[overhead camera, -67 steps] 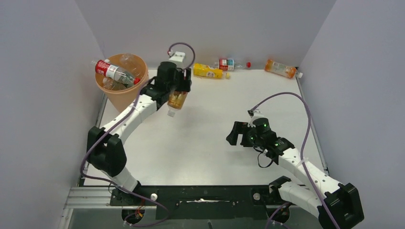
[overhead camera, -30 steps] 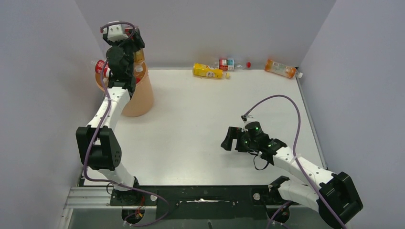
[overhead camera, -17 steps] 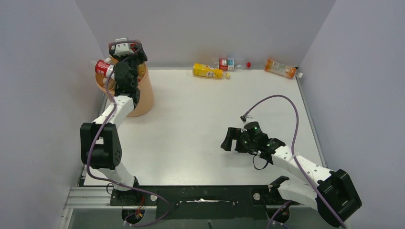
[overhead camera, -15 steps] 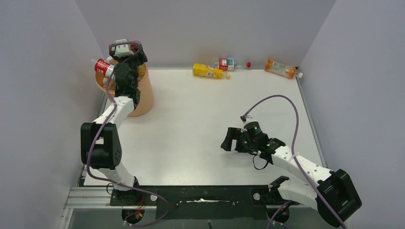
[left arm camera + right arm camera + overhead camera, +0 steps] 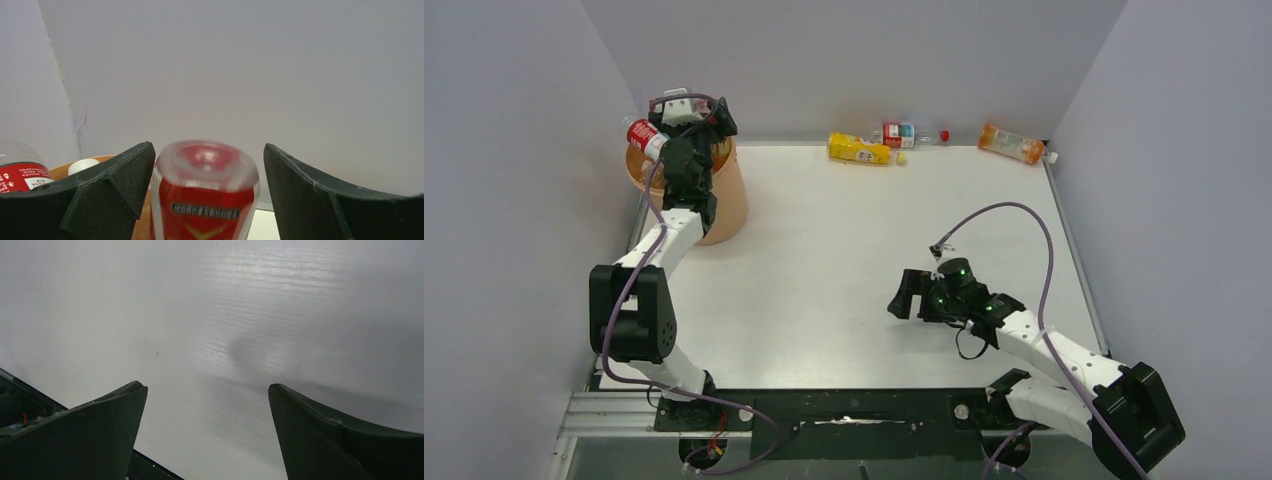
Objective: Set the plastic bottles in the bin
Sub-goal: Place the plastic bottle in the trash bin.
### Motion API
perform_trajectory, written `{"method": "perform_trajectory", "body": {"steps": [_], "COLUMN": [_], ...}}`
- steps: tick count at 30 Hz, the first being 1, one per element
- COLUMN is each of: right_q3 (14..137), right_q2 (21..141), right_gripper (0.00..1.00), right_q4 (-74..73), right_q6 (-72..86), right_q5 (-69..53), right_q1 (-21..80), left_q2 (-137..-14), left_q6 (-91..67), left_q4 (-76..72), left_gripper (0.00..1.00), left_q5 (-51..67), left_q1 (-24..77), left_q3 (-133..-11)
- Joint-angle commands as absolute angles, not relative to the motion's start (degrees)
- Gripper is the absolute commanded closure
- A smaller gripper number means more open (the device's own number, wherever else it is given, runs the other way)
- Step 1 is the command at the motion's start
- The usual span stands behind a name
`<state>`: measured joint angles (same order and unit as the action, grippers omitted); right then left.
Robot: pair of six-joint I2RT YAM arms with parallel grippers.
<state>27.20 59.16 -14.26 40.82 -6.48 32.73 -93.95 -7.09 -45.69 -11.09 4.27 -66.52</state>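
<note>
The peach-orange bin (image 5: 727, 205) stands at the far left; its rim (image 5: 102, 160) shows low in the left wrist view. My left gripper (image 5: 709, 135) is over the bin with its jaws apart. A red-labelled bottle (image 5: 205, 200) sits blurred between them, base up, with a gap on its right side. Another red-labelled bottle (image 5: 645, 136) sticks out over the bin's left rim and also shows in the left wrist view (image 5: 17, 172). My right gripper (image 5: 906, 296) is open and empty above bare table (image 5: 207, 386).
Three bottles lie along the back wall: a yellow one (image 5: 859, 150), a clear one with a red and blue label (image 5: 904, 133) and an orange one (image 5: 1012, 144) near the right corner. Grey walls close in both sides.
My left arm swung from just right of the bin up over the bin with the bottle, and its jaws have opened. The bottle jutting from the bin tipped more upright. The right arm barely moved.
</note>
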Motion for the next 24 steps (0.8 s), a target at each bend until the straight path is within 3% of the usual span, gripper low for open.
{"method": "perform_trajectory", "body": {"steps": [1,24], "right_q3": [27.3,28.8], "right_q2": [56.6,53.6], "right_gripper": [0.02,0.02], "right_q4": [-13.8,-15.8], "right_q6": [40.7,40.8], "right_q5": [-6.7,-6.8], "right_q1": [33.3,33.4], "left_q2": [-90.3,-76.5], "left_q6": [-8.6,-15.3], "left_q4": [-44.8,-30.0], "left_gripper": [0.18,0.15], "left_q5": [-9.4,-6.5], "left_q1": [4.1,7.7], "left_q3": [-69.0,-74.6]}}
